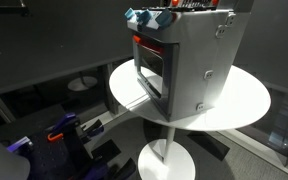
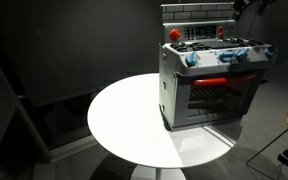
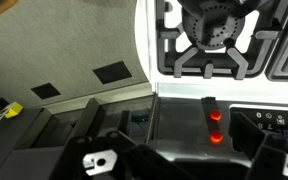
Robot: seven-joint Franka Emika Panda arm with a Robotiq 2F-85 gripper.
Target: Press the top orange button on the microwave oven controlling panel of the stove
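The stove (image 1: 199, 60) is a grey toy box with blue knobs and red parts along its top edge. It stands on a round white table (image 1: 246, 105) and shows in both exterior views (image 2: 209, 90). In the wrist view I look down on its burner grate (image 3: 214, 35) and a dark panel strip with two lit orange buttons, one (image 3: 212, 115) just above the other (image 3: 216, 138) in the picture. My gripper (image 3: 199, 165) is open. Its dark fingers frame the lower picture on either side of the buttons, without touching them. In the exterior views the gripper is barely seen above the stove.
The table (image 2: 124, 115) extends well to one side of the stove. A brick-patterned back wall (image 2: 194, 14) rises behind the cooktop. Purple and orange clamps sit on my black mounting stand near the table. A yellow scrap (image 3: 9, 110) lies on the floor.
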